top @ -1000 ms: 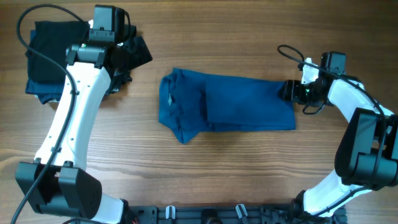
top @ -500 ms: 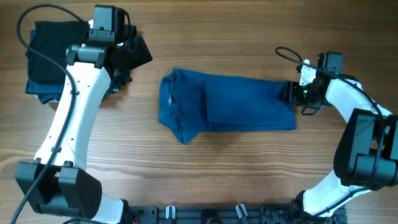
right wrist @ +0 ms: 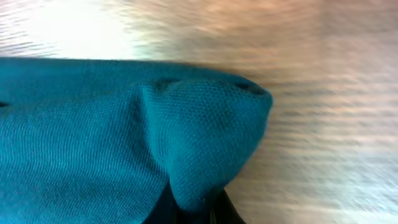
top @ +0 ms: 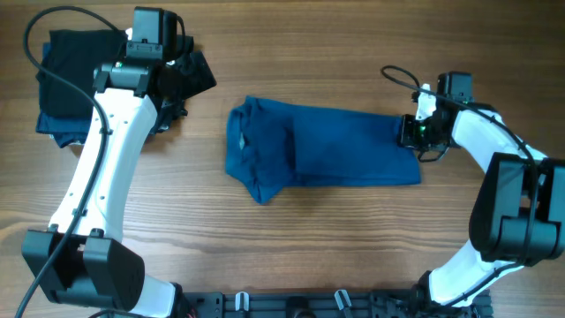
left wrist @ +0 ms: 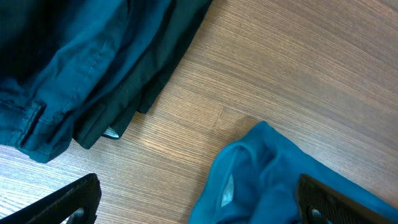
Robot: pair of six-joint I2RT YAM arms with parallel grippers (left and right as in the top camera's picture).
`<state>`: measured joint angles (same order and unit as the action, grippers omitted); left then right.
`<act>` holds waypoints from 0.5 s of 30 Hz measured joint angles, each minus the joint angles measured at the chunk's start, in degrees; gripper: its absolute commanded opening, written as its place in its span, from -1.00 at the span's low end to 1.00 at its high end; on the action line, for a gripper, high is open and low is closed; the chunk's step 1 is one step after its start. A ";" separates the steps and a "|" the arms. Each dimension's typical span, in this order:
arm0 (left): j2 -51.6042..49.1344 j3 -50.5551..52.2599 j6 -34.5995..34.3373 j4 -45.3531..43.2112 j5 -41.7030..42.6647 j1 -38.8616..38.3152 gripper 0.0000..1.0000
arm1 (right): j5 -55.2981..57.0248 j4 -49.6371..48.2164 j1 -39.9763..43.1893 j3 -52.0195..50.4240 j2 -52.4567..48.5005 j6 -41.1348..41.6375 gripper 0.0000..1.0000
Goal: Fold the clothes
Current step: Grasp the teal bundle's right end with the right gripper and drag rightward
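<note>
The blue polo shirt [top: 318,152] lies partly folded into a long band across the middle of the table, collar end to the left. My right gripper [top: 409,131] is at its far right upper corner, shut on a bunched fold of the shirt [right wrist: 205,124]; the dark jaws pinch the cloth at the bottom edge of the right wrist view [right wrist: 193,208]. My left gripper [top: 177,93] hovers open to the left of the shirt. Its two fingertips [left wrist: 74,199] stand wide apart over bare wood, with the shirt's collar end [left wrist: 273,180] just inside the right one.
A stack of black and dark navy garments [top: 66,88] lies at the back left, its edge [left wrist: 81,68] close to my left gripper. Wooden tabletop [top: 291,247] runs in front of the shirt; a cable loops [top: 402,75] above the right wrist.
The right gripper has slid a little left and back onto the shirt's right corner and closed on it. The left arm and the shirt's shape are unchanged.
</note>
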<state>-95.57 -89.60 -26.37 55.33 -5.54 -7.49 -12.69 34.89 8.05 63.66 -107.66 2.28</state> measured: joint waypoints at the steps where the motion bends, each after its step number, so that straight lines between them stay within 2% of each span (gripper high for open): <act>1: 0.00 0.00 0.00 0.00 0.00 0.00 0.99 | 0.37 1.20 0.55 0.74 -0.24 0.17 -0.91; 8: 0.00 0.00 0.00 0.00 0.00 0.00 1.00 | 5.73 9.44 8.74 10.25 -2.29 0.17 -0.91; 15: 0.00 0.00 0.00 0.00 0.00 0.00 1.00 | 6.51 9.20 10.60 14.38 -2.29 -1.14 -0.91</act>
<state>-95.57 -89.60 -26.37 55.33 -5.54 -7.49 -6.17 44.10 18.65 78.04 -109.95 1.15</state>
